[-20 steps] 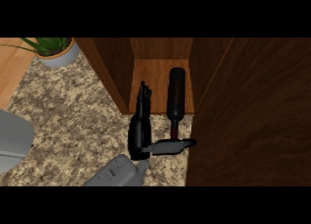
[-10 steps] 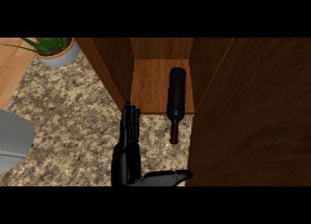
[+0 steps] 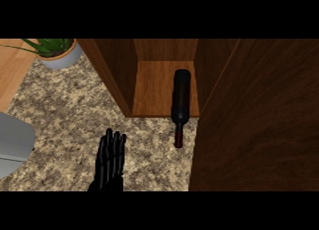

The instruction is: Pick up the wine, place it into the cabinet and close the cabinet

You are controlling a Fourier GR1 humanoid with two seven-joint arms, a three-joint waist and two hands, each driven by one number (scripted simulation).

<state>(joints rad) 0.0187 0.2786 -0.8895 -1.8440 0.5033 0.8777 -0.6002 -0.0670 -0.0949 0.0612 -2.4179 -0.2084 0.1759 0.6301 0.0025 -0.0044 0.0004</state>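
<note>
Below cabinet [image 3: 165,90] | hand [image 3: 110,157] retreated, open | wine [image 3: 180,105] unmoved

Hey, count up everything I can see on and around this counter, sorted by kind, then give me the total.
Wine bottle: 1
Cabinet: 1
Potted plant: 1
Robot hand: 1
Grey object at the left edge, kind unclear: 1
Total: 5

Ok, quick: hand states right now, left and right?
Right hand: not in view.
Left hand: open, fingers straight, holding nothing; it is apart from the wine bottle, which lies partly inside the cabinet.
</note>
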